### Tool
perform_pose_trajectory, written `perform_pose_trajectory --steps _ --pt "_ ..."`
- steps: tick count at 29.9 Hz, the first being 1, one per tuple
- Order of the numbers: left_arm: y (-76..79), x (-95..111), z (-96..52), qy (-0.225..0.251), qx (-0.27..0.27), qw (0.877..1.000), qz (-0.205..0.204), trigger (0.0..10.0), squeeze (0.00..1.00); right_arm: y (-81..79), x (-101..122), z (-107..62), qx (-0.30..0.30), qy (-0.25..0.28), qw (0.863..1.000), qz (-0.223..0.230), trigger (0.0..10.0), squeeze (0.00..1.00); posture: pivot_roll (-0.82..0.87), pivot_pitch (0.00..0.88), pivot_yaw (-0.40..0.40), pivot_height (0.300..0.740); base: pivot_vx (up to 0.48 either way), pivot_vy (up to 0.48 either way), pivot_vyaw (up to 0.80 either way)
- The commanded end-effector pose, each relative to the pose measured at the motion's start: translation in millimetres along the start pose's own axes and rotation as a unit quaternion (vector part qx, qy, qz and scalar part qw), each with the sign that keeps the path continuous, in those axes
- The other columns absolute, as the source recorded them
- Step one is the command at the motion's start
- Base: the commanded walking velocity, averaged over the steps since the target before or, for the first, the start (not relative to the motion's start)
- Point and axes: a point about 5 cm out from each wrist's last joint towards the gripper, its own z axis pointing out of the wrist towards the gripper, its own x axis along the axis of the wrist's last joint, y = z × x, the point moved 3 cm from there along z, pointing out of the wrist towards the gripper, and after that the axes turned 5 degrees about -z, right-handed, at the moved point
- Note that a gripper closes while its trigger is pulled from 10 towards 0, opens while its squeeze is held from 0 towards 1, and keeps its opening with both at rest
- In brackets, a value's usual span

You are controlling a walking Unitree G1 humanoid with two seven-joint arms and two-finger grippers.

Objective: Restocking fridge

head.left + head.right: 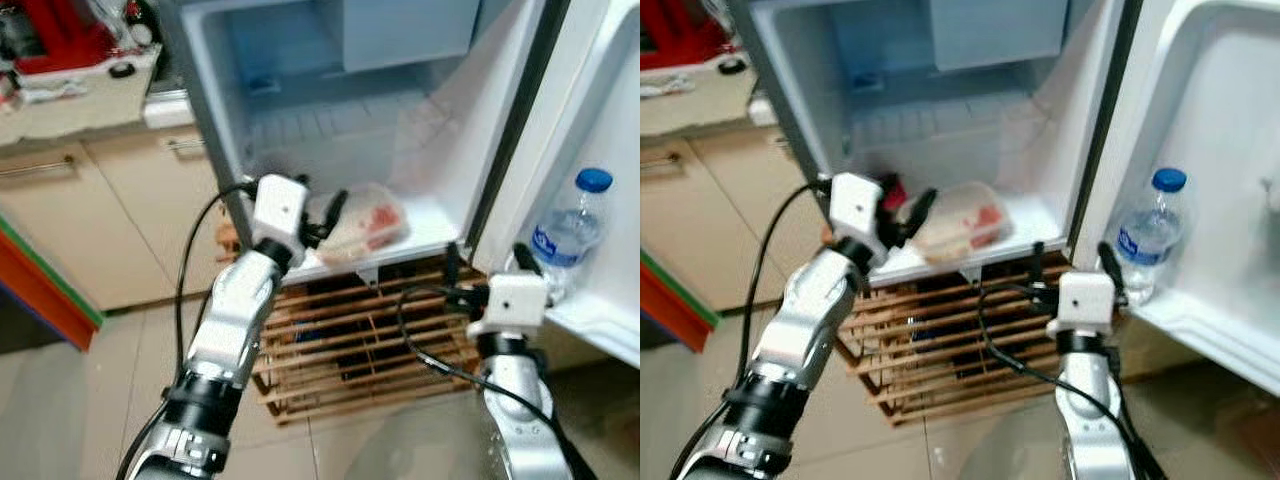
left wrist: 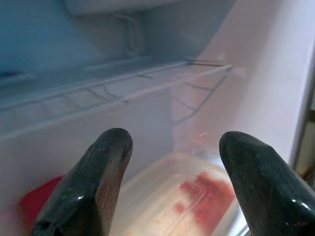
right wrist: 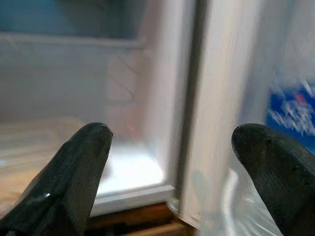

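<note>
The small fridge stands open before me. On its floor lies a clear plastic container with red food inside, also under my left wrist camera as container. My left gripper is open at the fridge's front edge, just left of the container, fingers spread with nothing between them. A red object lies on the fridge floor beside it. A water bottle with a blue cap stands in the door shelf. Lower down, near the hinge, my right gripper is open and empty.
The fridge rests on a wooden slatted crate. A wire shelf spans the fridge above the container. Beige cabinets and a counter with red items stand to the left. Tiled floor lies below.
</note>
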Motion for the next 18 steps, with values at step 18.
perform_pose_trajectory --steps 18 --pt "12.6 5.4 47.8 -0.131 -0.008 0.977 0.168 10.0 0.0 21.0 -12.3 -98.2 0.005 -0.104 0.994 -0.023 10.0 0.0 -0.17 0.284 0.118 0.74 0.0 0.0 0.0"
